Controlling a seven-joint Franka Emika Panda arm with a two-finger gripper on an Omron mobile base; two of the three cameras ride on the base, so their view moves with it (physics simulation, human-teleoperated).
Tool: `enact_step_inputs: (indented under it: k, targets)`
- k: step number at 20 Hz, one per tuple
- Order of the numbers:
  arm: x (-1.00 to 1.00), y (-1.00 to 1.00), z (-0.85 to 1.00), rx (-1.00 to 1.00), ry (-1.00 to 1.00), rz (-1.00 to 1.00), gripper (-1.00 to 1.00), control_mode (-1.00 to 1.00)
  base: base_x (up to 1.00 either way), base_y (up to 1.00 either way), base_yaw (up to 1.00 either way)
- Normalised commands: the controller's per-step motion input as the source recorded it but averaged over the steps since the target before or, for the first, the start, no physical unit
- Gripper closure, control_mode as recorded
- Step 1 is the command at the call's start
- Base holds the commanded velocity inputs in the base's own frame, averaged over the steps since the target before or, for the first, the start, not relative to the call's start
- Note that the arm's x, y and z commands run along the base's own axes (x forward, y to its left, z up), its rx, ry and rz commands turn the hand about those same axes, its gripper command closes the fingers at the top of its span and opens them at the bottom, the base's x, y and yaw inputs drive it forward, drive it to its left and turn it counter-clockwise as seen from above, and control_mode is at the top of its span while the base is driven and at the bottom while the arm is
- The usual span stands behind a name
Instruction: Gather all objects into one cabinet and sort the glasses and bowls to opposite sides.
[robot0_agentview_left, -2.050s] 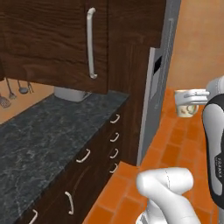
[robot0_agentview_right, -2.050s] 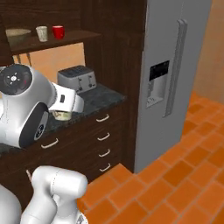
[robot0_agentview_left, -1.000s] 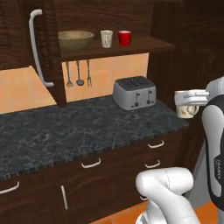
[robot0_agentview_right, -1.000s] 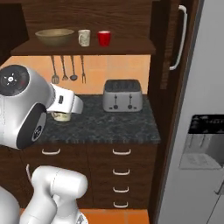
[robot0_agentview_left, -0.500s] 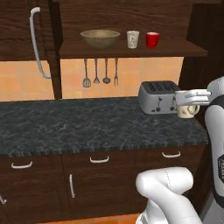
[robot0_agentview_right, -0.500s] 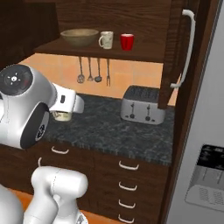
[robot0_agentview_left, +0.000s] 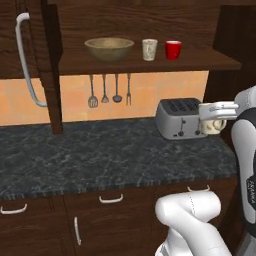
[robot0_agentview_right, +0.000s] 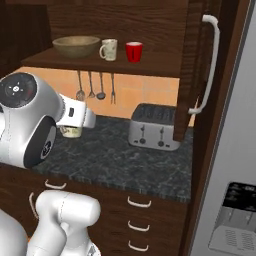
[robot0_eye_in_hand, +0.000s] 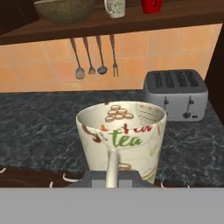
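My gripper (robot0_agentview_left: 216, 111) is shut on a cream cup (robot0_agentview_left: 214, 126) printed with "tea", held upright over the right end of the counter, in front of the toaster. In the hand view this cup (robot0_eye_in_hand: 121, 139) sits close up with its handle toward me, between the fingers. The cabinet's plank shelf (robot0_agentview_left: 150, 64) carries a wide tan wooden bowl (robot0_agentview_left: 109, 48) at its left, then a cream speckled cup (robot0_agentview_left: 149, 49) and a red cup (robot0_agentview_left: 173, 50). From the right base view the held cup (robot0_agentview_right: 71, 131) hangs under my gripper (robot0_agentview_right: 75, 120), below the shelf (robot0_agentview_right: 100, 62).
A silver toaster (robot0_agentview_left: 181, 118) stands on the dark stone counter (robot0_agentview_left: 100, 155). Thin metal utensils (robot0_agentview_left: 110, 90) hang under the shelf. The open cabinet doors with pale handles (robot0_agentview_left: 25, 60) (robot0_agentview_right: 207, 65) flank the shelf. A grey fridge (robot0_agentview_right: 235, 175) stands at the right.
The whole picture has swung as the base moved: the fridge left the left base view and the shelf came to face me. The cup stays in my shut gripper.
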Motion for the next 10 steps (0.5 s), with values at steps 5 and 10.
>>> enact_step_inputs:
  k: [5, 10]
  targets:
    - [0.00, 0.00, 0.00, 0.00, 0.00, 0.00, 1.00, 1.00, 0.36, 0.09, -0.25]
    - [0.00, 0.00, 0.00, 0.00, 0.00, 0.00, 1.00, 1.00, 0.21, 0.28, -0.19]
